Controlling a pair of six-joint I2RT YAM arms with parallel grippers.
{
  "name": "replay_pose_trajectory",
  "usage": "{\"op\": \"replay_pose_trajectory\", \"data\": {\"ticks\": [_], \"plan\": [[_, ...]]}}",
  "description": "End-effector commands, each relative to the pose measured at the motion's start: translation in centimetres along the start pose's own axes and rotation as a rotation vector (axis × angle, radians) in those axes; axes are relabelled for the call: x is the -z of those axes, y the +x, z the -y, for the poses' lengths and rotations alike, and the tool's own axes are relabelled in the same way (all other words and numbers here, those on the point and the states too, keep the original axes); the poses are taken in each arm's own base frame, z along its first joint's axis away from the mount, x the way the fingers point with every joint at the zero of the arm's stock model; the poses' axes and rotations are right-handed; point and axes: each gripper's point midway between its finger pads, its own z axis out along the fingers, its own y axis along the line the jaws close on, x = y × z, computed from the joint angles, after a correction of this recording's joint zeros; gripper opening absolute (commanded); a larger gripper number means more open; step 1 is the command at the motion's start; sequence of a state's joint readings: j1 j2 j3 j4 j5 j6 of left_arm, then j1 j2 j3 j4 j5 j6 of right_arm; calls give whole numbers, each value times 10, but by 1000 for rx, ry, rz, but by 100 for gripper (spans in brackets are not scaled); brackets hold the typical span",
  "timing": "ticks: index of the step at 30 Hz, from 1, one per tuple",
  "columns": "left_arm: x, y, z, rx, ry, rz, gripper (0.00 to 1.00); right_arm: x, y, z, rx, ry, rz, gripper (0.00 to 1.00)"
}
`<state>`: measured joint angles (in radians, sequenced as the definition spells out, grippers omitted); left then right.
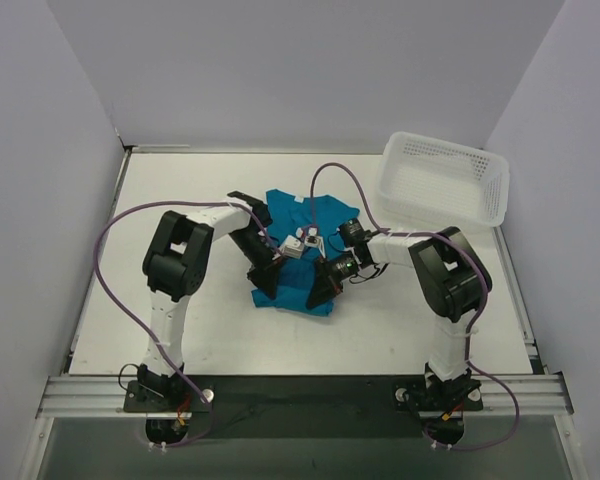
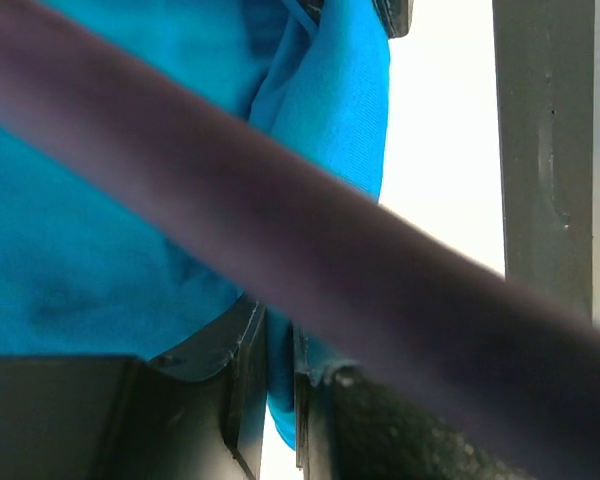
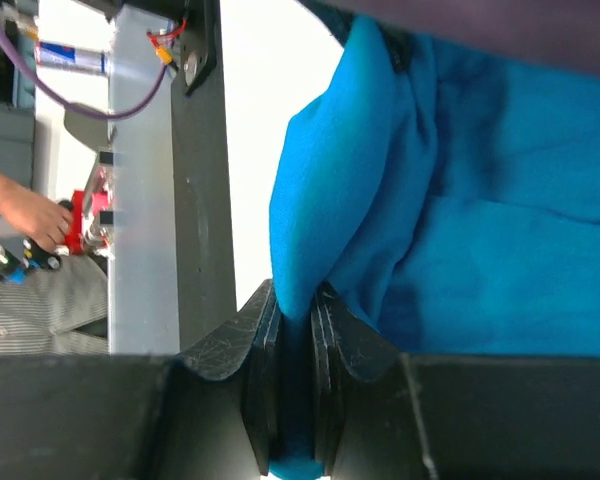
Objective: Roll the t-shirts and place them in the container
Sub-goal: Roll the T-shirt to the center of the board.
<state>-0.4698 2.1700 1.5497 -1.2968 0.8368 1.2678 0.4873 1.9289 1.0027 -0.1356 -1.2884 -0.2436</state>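
Left claw (image 2: 277, 400) and right claw (image 3: 295, 385) each clamped on teal t-shirt (image 1: 300, 212), bunched on counter (image 1: 400, 330); 2 near-edge folds pinched.

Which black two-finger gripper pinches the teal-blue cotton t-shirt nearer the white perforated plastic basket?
The right gripper: shut on the near edge of the t-shirt, on the side toward the basket. The left gripper clamps that edge farther away.

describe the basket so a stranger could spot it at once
Start at the white table, seen from above, and go to its far right corner. There stands a white perforated plastic basket, rectangular and open-topped. Unlike the crumpled teal-blue cotton t-shirt mid-table, it is rigid and meshed.
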Motion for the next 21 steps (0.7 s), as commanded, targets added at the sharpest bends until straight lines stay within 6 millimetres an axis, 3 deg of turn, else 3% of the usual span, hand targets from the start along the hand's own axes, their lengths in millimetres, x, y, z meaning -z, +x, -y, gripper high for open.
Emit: {"op": "replay_pose_trajectory", "data": {"ticks": [1,4,6,12,21], "plan": [[15,5,48,-5,125,-116,5,18,45,43,-542,188,-42,0],[7,-1,38,230,168,-34,9,23,48,56,-618,204,-20,0],[9,-10,33,315,186,91,7,25,46,54,-623,175,3,0],[6,-2,34,337,213,143,5,25,42,51,-642,108,30,0],[8,-5,28,345,200,119,14,20,45,53,-663,110,-4,0]]}}
